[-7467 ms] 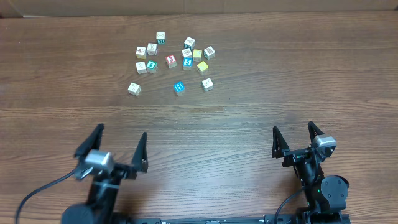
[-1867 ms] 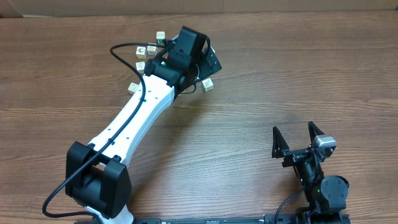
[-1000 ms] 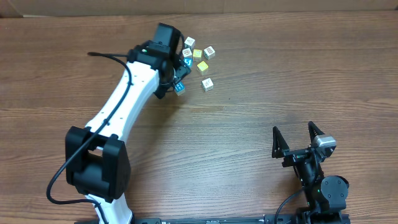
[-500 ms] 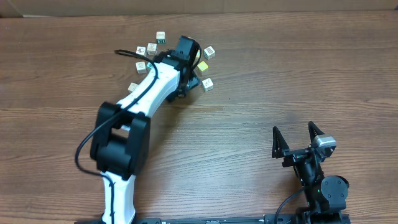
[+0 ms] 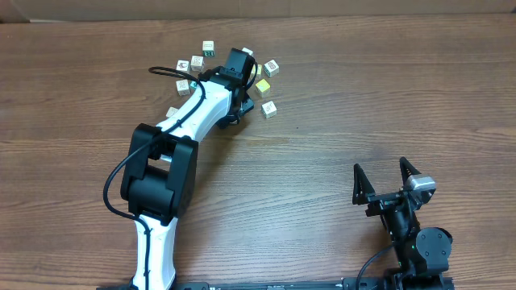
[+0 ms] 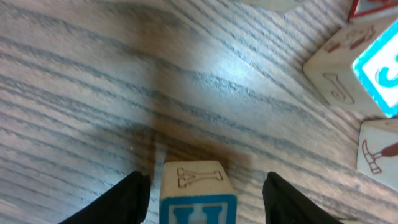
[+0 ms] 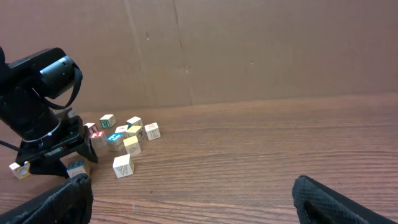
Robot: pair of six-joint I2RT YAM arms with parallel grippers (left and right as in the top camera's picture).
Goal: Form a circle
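The left tool (image 6: 205,186) reaches over the far part of the tabletop (image 5: 322,161). Its fingers are apart, with the blue H cube (image 6: 198,198) standing between them. A thin gap seems to show on each side of the cube, though the close view is blurred. The yellow cube (image 5: 263,85) and a white cube (image 5: 268,109) lie just beside the tool, on the side toward the right arm. The right tool (image 5: 380,167) rests near the front edge, well apart from the cubes, with its fingers spread wide.
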